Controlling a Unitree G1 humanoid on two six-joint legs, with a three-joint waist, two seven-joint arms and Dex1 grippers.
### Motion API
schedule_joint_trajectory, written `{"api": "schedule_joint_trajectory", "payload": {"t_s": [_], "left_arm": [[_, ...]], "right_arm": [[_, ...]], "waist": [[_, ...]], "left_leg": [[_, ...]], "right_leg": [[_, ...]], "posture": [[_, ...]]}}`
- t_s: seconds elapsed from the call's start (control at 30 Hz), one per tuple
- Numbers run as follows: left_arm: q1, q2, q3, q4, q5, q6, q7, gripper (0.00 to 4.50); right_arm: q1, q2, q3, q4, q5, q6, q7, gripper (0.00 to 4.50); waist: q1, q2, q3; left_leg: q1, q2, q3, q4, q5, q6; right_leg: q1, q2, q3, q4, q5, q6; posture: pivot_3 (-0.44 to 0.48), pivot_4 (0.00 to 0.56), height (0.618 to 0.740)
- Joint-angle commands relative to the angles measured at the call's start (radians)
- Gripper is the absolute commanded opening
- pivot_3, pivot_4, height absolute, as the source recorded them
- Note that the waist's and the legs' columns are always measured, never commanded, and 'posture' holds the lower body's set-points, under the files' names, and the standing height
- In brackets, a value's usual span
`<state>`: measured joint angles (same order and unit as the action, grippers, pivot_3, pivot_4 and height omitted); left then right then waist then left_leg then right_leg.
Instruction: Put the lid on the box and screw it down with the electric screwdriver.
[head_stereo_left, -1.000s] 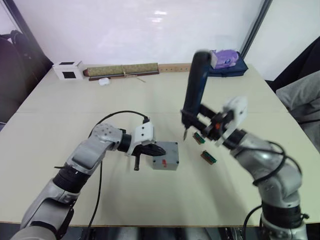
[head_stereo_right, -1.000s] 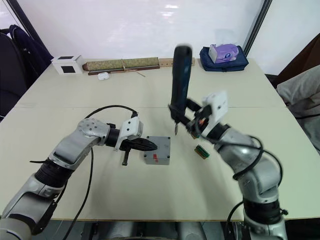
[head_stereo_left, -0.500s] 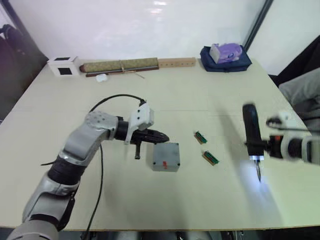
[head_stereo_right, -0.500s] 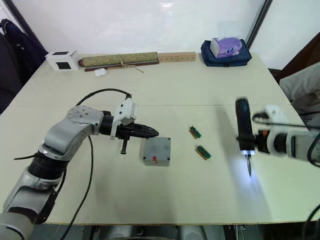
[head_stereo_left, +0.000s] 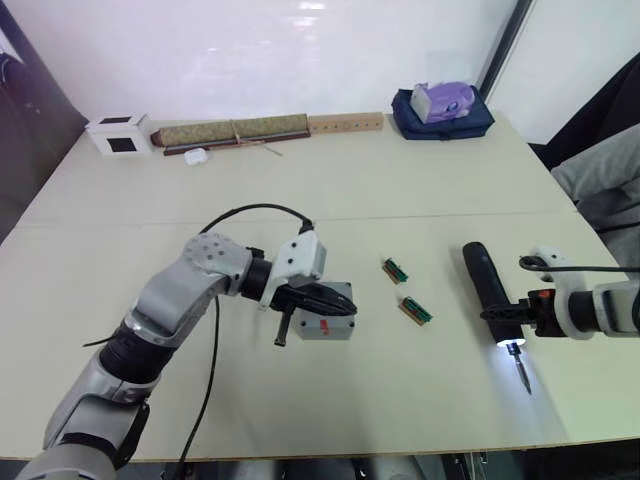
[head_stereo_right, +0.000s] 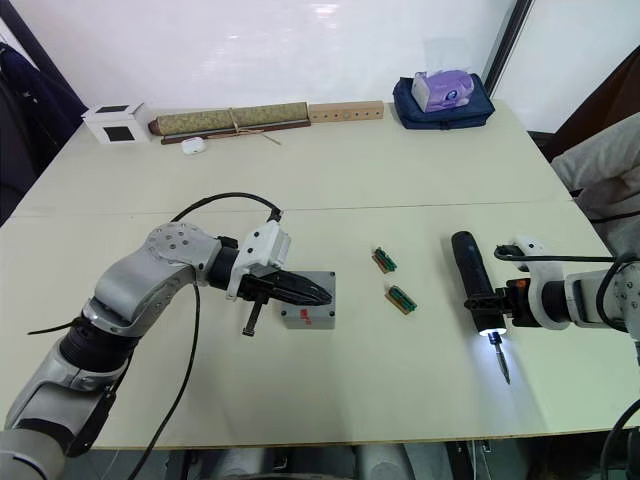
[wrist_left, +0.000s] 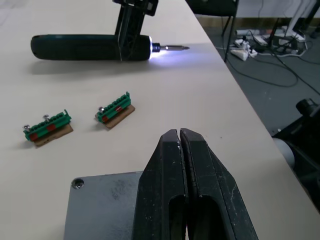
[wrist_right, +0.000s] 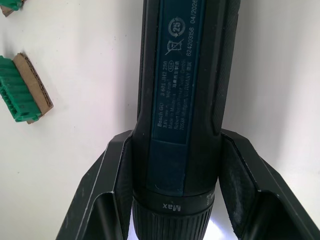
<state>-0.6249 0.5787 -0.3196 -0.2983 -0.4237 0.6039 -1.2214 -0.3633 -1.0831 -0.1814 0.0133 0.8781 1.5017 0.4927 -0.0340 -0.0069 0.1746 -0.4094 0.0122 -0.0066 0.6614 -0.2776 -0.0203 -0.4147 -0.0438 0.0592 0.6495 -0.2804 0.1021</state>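
Observation:
The grey box (head_stereo_left: 326, 322) stands mid-table with the lid (wrist_left: 102, 205) lying flat on top of it, a screw head showing in one corner. My left gripper (head_stereo_left: 338, 298) is shut with nothing in it, its tips over the lid. Far to the right, near the table's edge, my right gripper (head_stereo_left: 510, 314) is shut on the electric screwdriver (head_stereo_left: 484, 292). The tool lies almost level, low over the table, its light on and its bit (head_stereo_left: 522, 373) pointing toward the front edge. In the right wrist view the fingers (wrist_right: 116, 186) clamp the dark barrel (wrist_right: 182, 95).
Two small green parts (head_stereo_left: 396, 270) (head_stereo_left: 415, 311) lie between the box and the screwdriver. Along the back edge are a white cube (head_stereo_left: 117, 135), a rolled mat (head_stereo_left: 232, 131), a wooden strip (head_stereo_left: 345, 123) and a blue bag (head_stereo_left: 442, 110). A black cable (head_stereo_left: 245, 212) loops over my left arm.
The right arm swung the screwdriver from upright beside the box out to the right and laid it nearly level by the table's edge. The left gripper shifted over the lid. The camera moved too.

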Motion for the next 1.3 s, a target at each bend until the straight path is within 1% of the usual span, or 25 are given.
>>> {"api": "schedule_joint_trajectory", "payload": {"t_s": [0.03, 0.1, 0.13, 0.27, 0.4, 0.47, 0.67, 0.77, 0.83, 0.9, 0.97, 1.03, 1.17, 1.23, 1.3], "left_arm": [[0.014, 0.011, 0.024, 0.001, 0.014, -0.011, 0.035, 0.0], [0.016, 0.021, 0.034, 0.01, 0.01, -0.008, 0.041, 0.0], [0.016, 0.026, 0.04, 0.013, 0.007, -0.006, 0.043, 0.0], [0.002, 0.035, 0.063, 0.051, 0.008, -0.015, 0.059, 0.0], [-0.018, 0.023, 0.095, 0.112, 0.006, -0.015, 0.086, 0.0], [-0.027, 0.029, 0.116, 0.153, 0.013, -0.027, 0.094, 0.0], [-0.015, 0.047, 0.18, 0.226, -0.016, -0.017, 0.089, 0.0], [0.007, 0.056, 0.194, 0.253, 0.015, -0.039, 0.12, 0.0], [0.03, 0.068, 0.194, 0.255, 0.039, -0.05, 0.143, 0.0], [0.083, 0.101, 0.167, 0.239, 0.076, -0.067, 0.137, 0.0], [0.125, 0.094, 0.15, 0.24, 0.095, -0.076, 0.155, 0.0], [0.148, 0.088, 0.143, 0.221, 0.096, -0.063, 0.158, 0.0], [0.174, 0.095, 0.106, 0.185, 0.119, -0.063, 0.145, 0.0], [0.173, 0.084, 0.087, 0.188, 0.133, -0.068, 0.149, 0.0], [0.168, 0.073, 0.074, 0.202, 0.147, -0.077, 0.153, 0.0]], "right_arm": [[-0.003, -0.042, 0.036, 0.003, -0.072, -0.058, 0.048, 3.37], [0.0, -0.051, 0.052, -0.001, -0.097, -0.083, 0.069, 4.13], [0.002, -0.053, 0.058, -0.006, -0.106, -0.092, 0.08, 4.42], [-0.013, -0.043, 0.045, -0.023, -0.119, -0.103, 0.114, 4.42], [-0.037, -0.026, 0.03, -0.028, -0.147, -0.125, 0.117, 4.42], [-0.067, -0.019, 0.01, -0.043, -0.145, -0.133, 0.121, 4.42], [-0.165, -0.014, 0.027, -0.134, -0.148, -0.158, 0.148, 4.42], [-0.209, 0.036, 0.021, -0.213, -0.118, -0.176, 0.162, 4.42], [-0.168, 0.051, 0.045, -0.349, -0.07, -0.192, 0.212, 4.42], [-0.097, 0.136, 0.082, -0.488, 0.008, -0.178, 0.217, 4.42], [-0.024, 0.215, 0.151, -0.562, 0.004, -0.216, 0.201, 4.42], [0.013, 0.252, 0.199, -0.594, -0.028, -0.249, 0.183, 4.42], [0.021, 0.338, 0.259, -0.615, -0.037, -0.258, 0.139, 4.42], [0.024, 0.351, 0.297, -0.628, -0.051, -0.272, 0.139, 4.42], [0.022, 0.362, 0.308, -0.625, -0.06, -0.277, 0.134, 4.42]], "waist": [[0.001, 0.0, 0.0], [0.004, 0.0, 0.0], [0.005, -0.001, 0.0], [0.016, -0.001, 0.0], [0.019, -0.001, 0.0], [0.018, -0.001, 0.0], [0.018, -0.001, 0.001], [0.019, -0.001, 0.001], [0.02, -0.001, 0.001], [0.02, -0.003, -0.001], [0.02, -0.004, -0.001], [0.023, -0.003, 0.001], [0.023, -0.004, 0.001], [0.023, -0.005, 0.0], [0.022, -0.005, 0.0]], "left_leg": [[0.001, 0.0, 0.0, 0.0, 0.0, 0.0], [0.001, 0.0, 0.0, 0.002, 0.0, 0.0], [0.001, 0.0, 0.0, 0.002, 0.0, 0.0], [0.001, 0.0, 0.0, 0.003, 0.0, 0.0], [0.001, -0.001, 0.0, 0.003, 0.0, 0.0], [0.001, -0.001, 0.0, 0.003, 0.0, 0.0], [0.001, 0.0, -0.001, 0.003, 0.0, 0.0], [0.001, 0.0, -0.001, 0.003, 0.0, 0.0], [0.001, 0.0, -0.002, 0.003, 0.0, 0.0], [0.001, 0.001, -0.003, 0.003, 0.0, 0.0], [0.001, 0.002, -0.006, 0.002, 0.0, 0.0], [0.0, 0.002, -0.006, 0.002, 0.0, 0.0], [0.0, -0.001, -0.005, 0.006, 0.0, 0.0], [0.002, -0.001, -0.005, 0.006, 0.0, 0.0], [0.002, 0.0, -0.005, 0.006, 0.0, 0.0]], "right_leg": [[0.001, 0.0, 0.0, 0.0, 0.0, 0.001], [0.002, 0.0, -0.001, -0.001, 0.001, 0.001], [0.003, 0.0, -0.001, -0.001, 0.001, 0.001], [0.003, 0.0, -0.001, -0.001, 0.001, 0.002], [0.003, 0.0, -0.001, -0.001, 0.001, 0.002], [0.003, 0.0, -0.001, -0.001, 0.001, 0.002], [0.002, 0.0, -0.002, 0.0, 0.001, 0.002], [0.002, -0.001, -0.002, 0.0, 0.001, 0.001], [0.002, -0.001, -0.002, 0.0, 0.001, 0.001], [0.002, -0.001, -0.003, 0.0, 0.001, 0.001], [0.003, 0.0, -0.004, -0.001, 0.001, 0.001], [0.003, -0.001, -0.004, 0.0, 0.001, 0.001], [0.004, -0.004, -0.004, 0.0, 0.001, 0.002], [0.006, -0.004, -0.004, 0.0, 0.001, 0.002], [0.006, -0.003, -0.005, 0.0, 0.001, 0.002]], "posture": [[0.0, 0.15, 0.74], [0.0, 0.15, 0.74], [0.0, 0.15, 0.74], [0.0, 0.15, 0.74], [0.0, 0.15, 0.74], [0.0, 0.15, 0.74], [0.0, 0.15, 0.74], [0.0, 0.15, 0.74], [0.0, 0.15, 0.74], [0.0, 0.15, 0.74], [0.0, 0.15, 0.74], [0.0, 0.15, 0.74], [0.0, 0.15, 0.74], [0.0, 0.15, 0.74], [0.0, 0.15, 0.74]]}}
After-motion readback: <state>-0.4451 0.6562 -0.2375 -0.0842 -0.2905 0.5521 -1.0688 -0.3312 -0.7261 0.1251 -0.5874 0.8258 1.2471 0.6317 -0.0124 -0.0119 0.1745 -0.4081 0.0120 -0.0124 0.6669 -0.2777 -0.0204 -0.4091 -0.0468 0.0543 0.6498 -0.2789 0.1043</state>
